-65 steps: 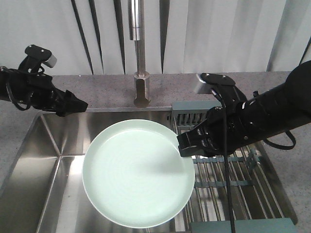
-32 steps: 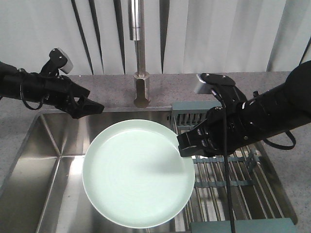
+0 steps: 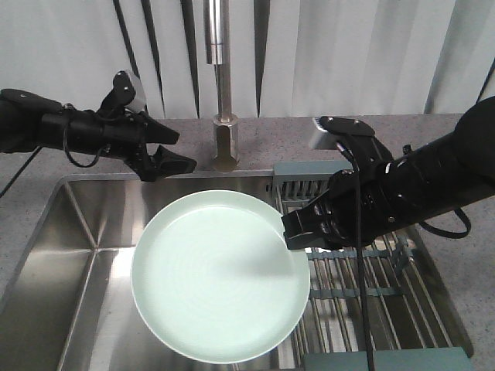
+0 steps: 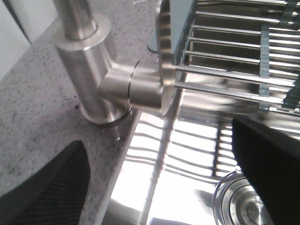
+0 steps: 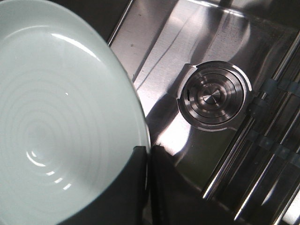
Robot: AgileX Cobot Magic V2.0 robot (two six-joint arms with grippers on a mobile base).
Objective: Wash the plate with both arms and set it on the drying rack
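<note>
Just ahead of left claw, faucet.

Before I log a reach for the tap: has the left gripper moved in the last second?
Yes. In the front view the left gripper has travelled toward the tap, from the sink's far corner to just short of it.

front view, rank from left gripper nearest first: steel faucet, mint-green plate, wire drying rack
1. steel faucet column, just beside the left gripper
2. round mint-green plate, lower, toward the middle
3. wire drying rack, far side, beyond the plate
</note>
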